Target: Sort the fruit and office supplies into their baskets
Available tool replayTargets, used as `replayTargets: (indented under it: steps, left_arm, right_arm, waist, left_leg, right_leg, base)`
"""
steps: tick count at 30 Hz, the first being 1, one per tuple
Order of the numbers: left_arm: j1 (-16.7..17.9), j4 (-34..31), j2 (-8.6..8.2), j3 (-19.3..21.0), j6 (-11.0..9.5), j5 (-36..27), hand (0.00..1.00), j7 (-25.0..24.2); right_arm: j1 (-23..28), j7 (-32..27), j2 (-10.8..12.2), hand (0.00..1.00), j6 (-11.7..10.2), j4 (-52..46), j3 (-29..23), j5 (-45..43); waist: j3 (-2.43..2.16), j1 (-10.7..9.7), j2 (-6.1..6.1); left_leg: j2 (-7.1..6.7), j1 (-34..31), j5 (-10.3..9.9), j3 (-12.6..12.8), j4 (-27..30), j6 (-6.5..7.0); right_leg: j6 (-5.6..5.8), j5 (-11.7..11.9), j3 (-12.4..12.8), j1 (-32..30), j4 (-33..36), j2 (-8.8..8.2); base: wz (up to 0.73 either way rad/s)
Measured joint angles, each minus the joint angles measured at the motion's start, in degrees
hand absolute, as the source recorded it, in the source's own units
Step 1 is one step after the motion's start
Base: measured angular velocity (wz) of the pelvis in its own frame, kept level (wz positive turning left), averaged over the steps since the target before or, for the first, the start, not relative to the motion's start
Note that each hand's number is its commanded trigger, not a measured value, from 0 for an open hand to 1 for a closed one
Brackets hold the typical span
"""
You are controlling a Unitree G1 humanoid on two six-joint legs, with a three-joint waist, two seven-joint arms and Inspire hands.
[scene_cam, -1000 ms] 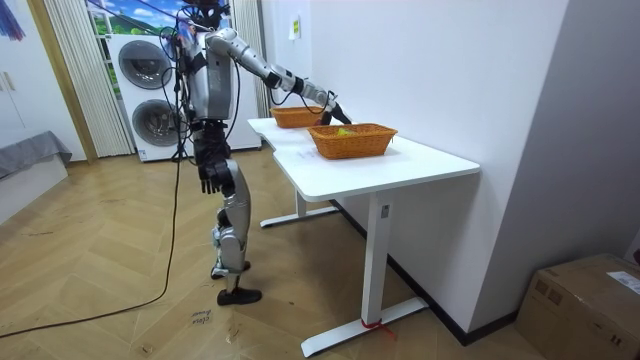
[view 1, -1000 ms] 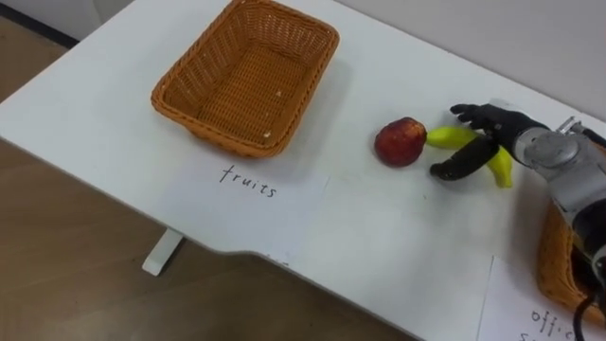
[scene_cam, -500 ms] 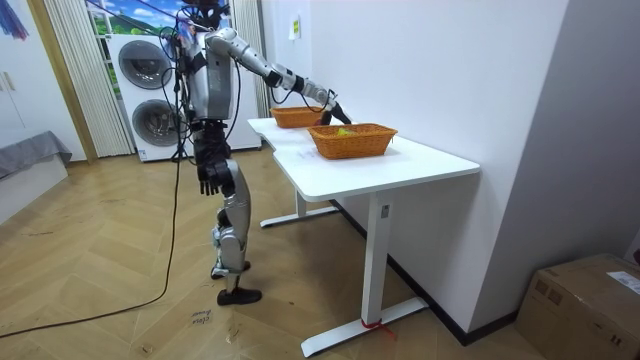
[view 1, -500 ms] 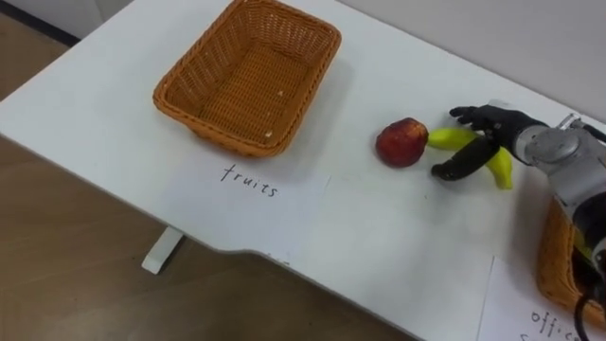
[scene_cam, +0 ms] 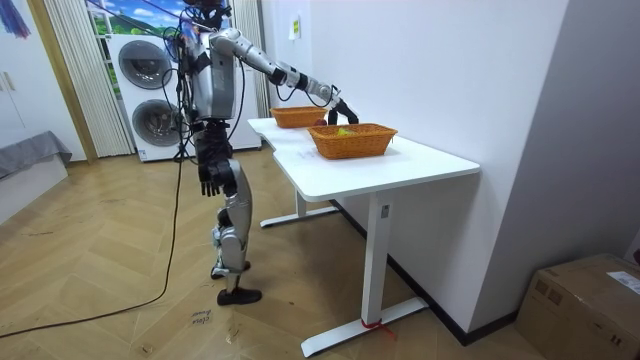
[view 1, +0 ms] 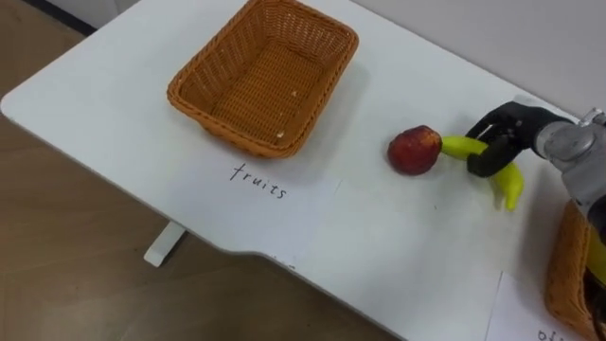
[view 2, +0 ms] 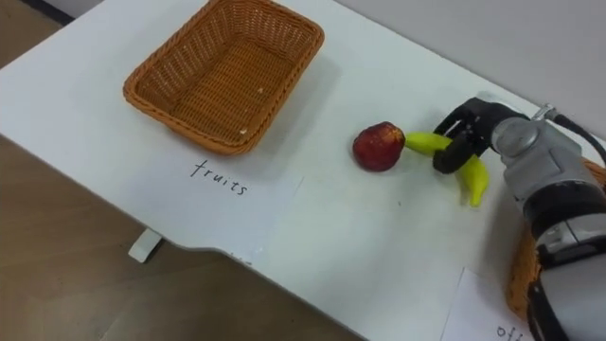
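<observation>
1. The banana [view 1: 508, 183] is at the table's [view 1: 114, 123] right part, its middle covered by the right hand [view 1: 502, 131]; both yellow ends stick out.
2. That hand's fingers curl over the banana, thumb beneath, closing on it. The arm reaches in from the right, stretched forward.
3. The apple [view 1: 414, 151] sits just beside the banana's left end.
4. The fruit basket [view 1: 232, 135] stands well apart to the left, behind a paper label [view 1: 260, 180].
5. Another basket [view 1: 566, 275] is at the right edge.
6. The left hand [scene_cam: 207, 178] hangs beside the thigh.
</observation>
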Motion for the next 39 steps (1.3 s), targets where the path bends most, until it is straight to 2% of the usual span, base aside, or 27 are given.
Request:
replayTargets:
  steps: [8, 18, 20, 24, 28, 31, 35, 39]
  left_arm:
    - [-0.2, -0.6, 0.88, 0.0, 0.0, 0.0, 0.00, 0.1]
    - [0.3, -0.3, 0.90, 0.7, 0.0, 0.1, 0.00, 1.0]
    - [0.2, 0.2, 1.01, 1.6, 0.1, 0.1, 0.00, 1.1]
    - [0.8, 0.3, 0.96, 1.9, 0.1, 0.1, 0.00, 1.0]
    - [1.6, 0.2, 0.80, 4.0, 0.1, 0.1, 0.00, 1.2]
    - [2.7, 0.0, 0.74, 5.4, 0.0, 0.1, 0.00, 1.2]
    - [4.6, -1.6, 0.76, 5.8, 0.0, 0.6, 0.00, 1.0]
    - [5.6, -2.6, 0.88, 6.9, -0.2, 0.6, 0.00, 0.9]
  right_arm:
    - [0.4, 3.4, 0.0, 1.00, 1.0, 0.0, 0.1, 2.8]
    - [1.6, 6.3, 0.1, 1.00, 1.1, -0.4, 0.0, 3.1]
    - [2.2, 7.6, 0.1, 1.00, 1.5, -1.5, 0.1, 2.9]
    - [2.7, 8.7, 0.1, 1.00, 1.5, -2.6, 0.0, 2.8]
    - [2.7, 9.7, 0.0, 1.00, 1.8, -3.9, 0.0, 2.7]
    - [3.6, 10.5, 0.0, 1.00, 2.0, -6.1, -0.1, 0.0]
    - [4.7, 12.4, 0.1, 1.00, 2.1, -10.9, 0.0, -4.1]
    - [4.7, 13.2, 0.1, 1.00, 2.1, -13.5, 0.0, -4.1]
  waist:
    - [-0.10, -0.1, -0.13]
    - [-0.12, 0.2, -0.02]
    - [-0.65, 0.1, -0.37]
    - [-0.81, 0.0, -0.35]
    - [-0.90, -0.3, -0.14]
    - [-1.19, -0.6, 0.28]
    - [-1.37, -1.8, 0.47]
    - [-1.45, -3.5, 0.37]
  left_leg:
    - [0.02, 0.1, 0.0, 0.1, 0.4, -0.06]
    - [0.27, 1.8, 0.1, 0.7, -0.1, -0.10]
    - [0.36, 2.1, 0.1, 0.8, -0.5, -0.23]
    - [0.48, 2.9, 0.3, 0.9, -0.8, -0.40]
    - [0.56, 3.4, 0.3, 0.9, -1.0, -0.48]
    - [0.56, 4.2, 0.3, 1.0, -1.5, -0.48]
    - [0.56, 5.2, 0.3, 1.0, -1.7, -0.47]
    - [0.55, 6.3, 0.3, 0.7, -1.8, -0.47]
  right_leg:
    - [-0.04, 0.0, 0.0, 0.1, 0.1, 0.01]
    - [-0.16, 0.4, 0.1, 1.8, -0.2, 0.21]
    - [-0.33, 0.5, 0.1, 2.1, -0.9, 0.38]
    - [-0.37, 0.6, 0.1, 2.5, -0.9, 0.47]
    - [-0.37, 0.6, 0.1, 2.8, -1.0, 0.54]
    - [-0.37, 0.6, 0.1, 3.5, -1.0, 0.51]
    - [-0.35, 0.6, 0.0, 4.3, -0.9, 0.33]
    - [-0.34, 0.6, 0.0, 5.5, -0.9, 0.16]
  base:
    - [0.00]
    - [-0.03]
    - [-0.02]
    - [-0.03]
    - [0.00]
    - [0.00]
    - [0.00]
    - [0.03]
